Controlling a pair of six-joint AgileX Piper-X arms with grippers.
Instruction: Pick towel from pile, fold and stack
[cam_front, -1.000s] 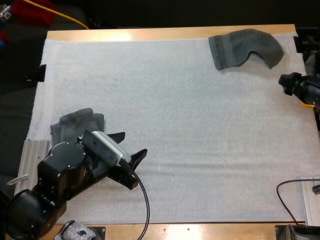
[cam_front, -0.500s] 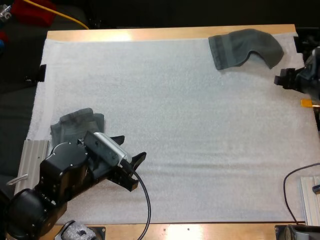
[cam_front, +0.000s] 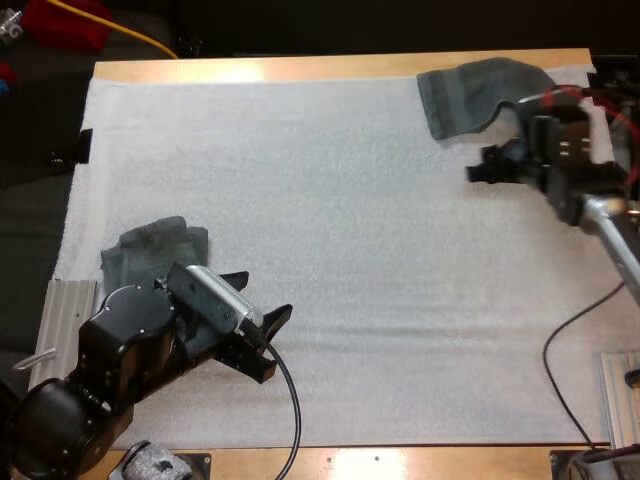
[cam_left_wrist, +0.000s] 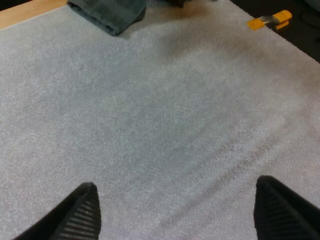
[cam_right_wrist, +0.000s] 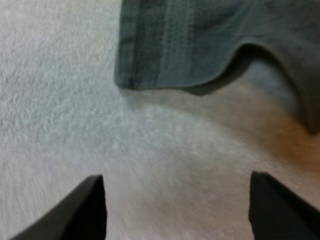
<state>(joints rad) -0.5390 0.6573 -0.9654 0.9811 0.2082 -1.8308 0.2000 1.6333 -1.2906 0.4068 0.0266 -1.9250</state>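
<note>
Crumpled towel (cam_front: 480, 95) lies at the far right corner of the mat (cam_front: 350, 250) in the high view, with the right gripper (cam_front: 482, 165) just beside its near edge; a second towel (cam_front: 150, 245) sits at the near left, the left gripper (cam_front: 262, 295) just right of it; left wrist view: fingers (cam_left_wrist: 80, 212) spread apart over bare mat, holding nothing; right wrist view: fingers (cam_right_wrist: 87, 205) spread apart, empty, the crumpled towel's hem just ahead

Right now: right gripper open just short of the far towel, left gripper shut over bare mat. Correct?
No: the left gripper is open, fingers apart over bare mat in the left wrist view. The right gripper is open just short of the far towel.
</note>
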